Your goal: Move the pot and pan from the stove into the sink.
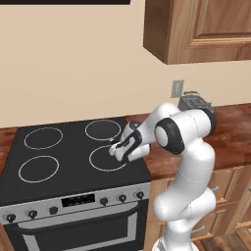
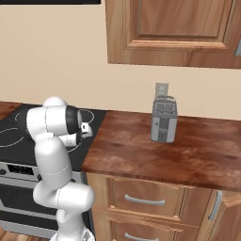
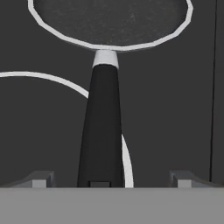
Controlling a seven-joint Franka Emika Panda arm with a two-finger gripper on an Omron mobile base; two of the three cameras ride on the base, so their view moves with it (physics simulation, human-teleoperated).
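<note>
A pan (image 3: 109,17) with a dark inside and a pale rim sits on the black glass stove (image 1: 63,147). Its long black handle (image 3: 103,122) runs straight back toward my gripper (image 3: 111,181). The gripper is open, with one fingertip on each side of the handle's end and clear of it. A white burner ring (image 3: 65,83) curves under the handle. From the left base camera my gripper (image 1: 115,149) hangs low over the stove's front right burner. The right base camera has my gripper (image 2: 87,129) at the right edge of the stove (image 2: 14,127). The pot and the sink are out of view.
A wooden counter (image 2: 155,150) runs right of the stove, with a steel toaster (image 2: 164,120) at the wall under an outlet. Wooden wall cabinets (image 2: 174,33) hang above it. Knobs and the oven door (image 1: 73,230) face forward below the cooktop.
</note>
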